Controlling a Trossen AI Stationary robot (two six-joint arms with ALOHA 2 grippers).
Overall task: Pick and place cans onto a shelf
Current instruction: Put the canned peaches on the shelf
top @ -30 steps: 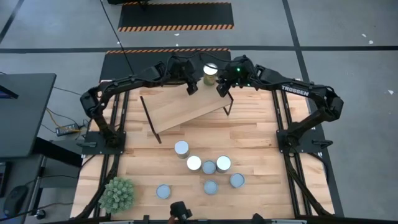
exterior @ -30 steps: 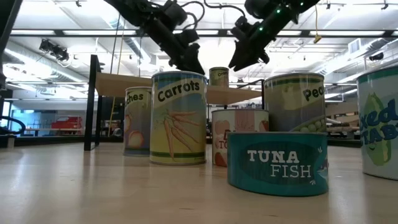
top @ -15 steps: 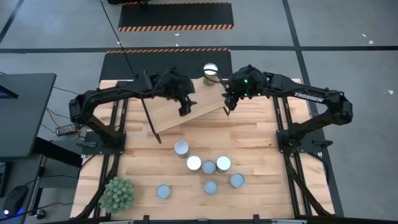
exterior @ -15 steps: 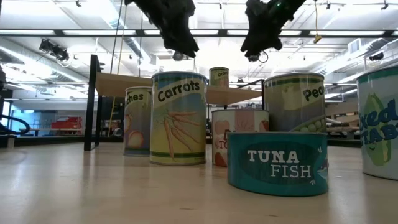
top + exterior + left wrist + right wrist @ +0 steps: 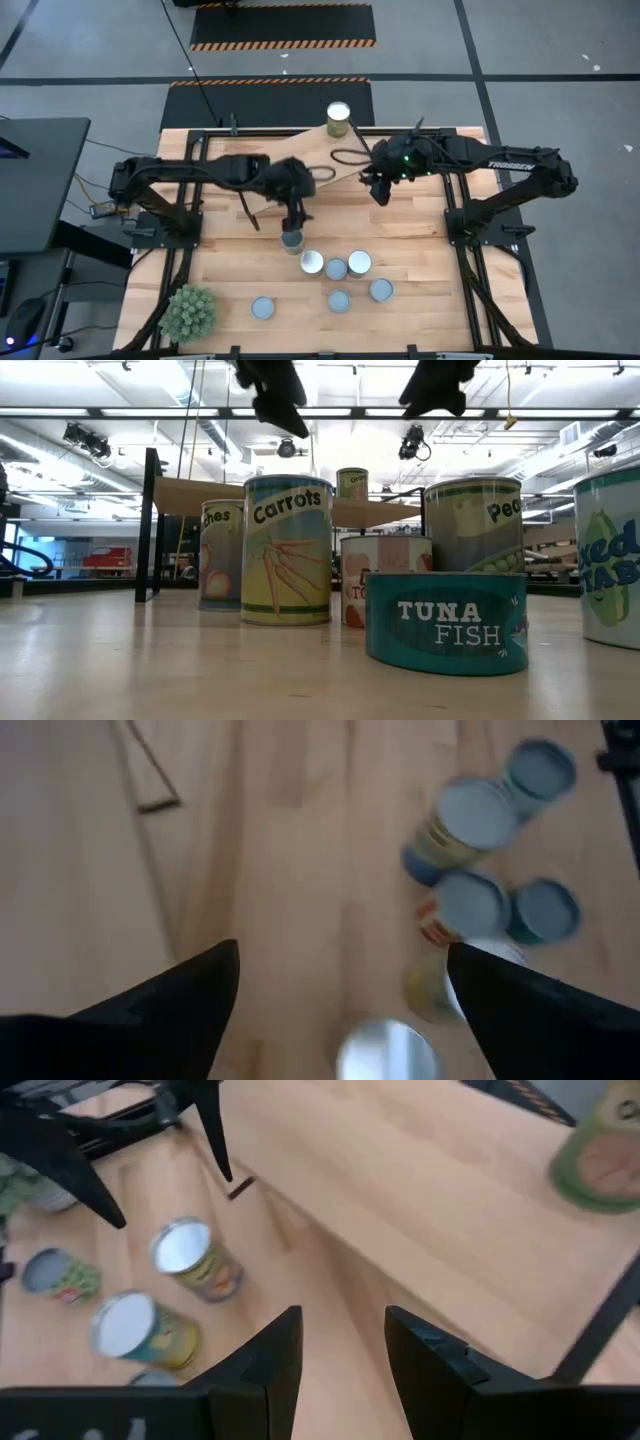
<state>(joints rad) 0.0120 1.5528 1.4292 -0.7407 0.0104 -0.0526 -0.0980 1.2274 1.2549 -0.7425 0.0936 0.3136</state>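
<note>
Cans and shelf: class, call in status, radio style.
Left gripper open above nearest can. Right gripper open, empty, beside shelf. One can on shelf, seven on table. Nothing in the way.

Around my tabletop [image 5: 230, 270] of pale wood lies a grey concrete floor [image 5: 560, 60], crossed by dark lines. Two black mats edged in orange-and-black hazard stripes [image 5: 283, 42] lie beyond the far edge. A dark desk [image 5: 35, 180] stands to my left (a cable trails off beside it). Looking level across the boards, I see a long hall: white ceiling beams, strip lights [image 5: 120, 412], and a red cabinet [image 5: 105, 560] far off.
</note>
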